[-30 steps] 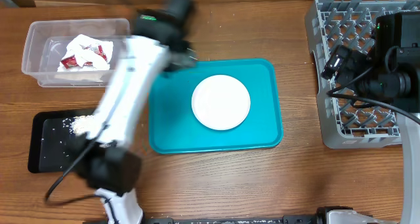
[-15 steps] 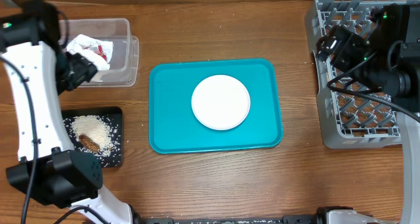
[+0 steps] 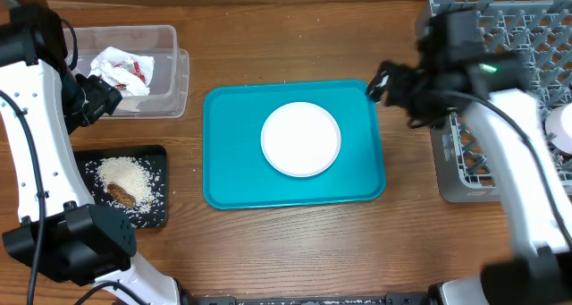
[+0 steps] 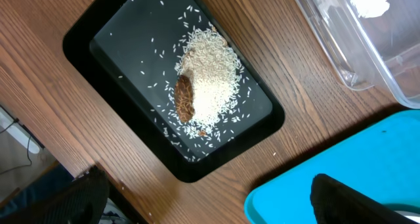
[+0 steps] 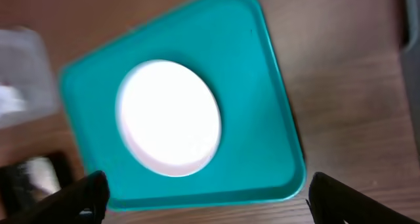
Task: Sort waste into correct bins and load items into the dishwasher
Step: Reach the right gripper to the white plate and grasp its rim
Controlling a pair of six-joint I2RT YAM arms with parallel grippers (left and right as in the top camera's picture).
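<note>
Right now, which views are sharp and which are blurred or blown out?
Left wrist: sharp on the black tray and rice pile. Right wrist: soft throughout, the white plate blown out on the teal tray. Overhead: crisp, except the smeared right arm.

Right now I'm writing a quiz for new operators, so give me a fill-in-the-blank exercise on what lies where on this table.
1. The white plate sits on the ____ serving tray.
2. The rice and the brown scrap lie in the ____ tray.
3. The clear tub holds a red wrapper and a crumpled white ____.
Missing words: teal; black; napkin.
</note>
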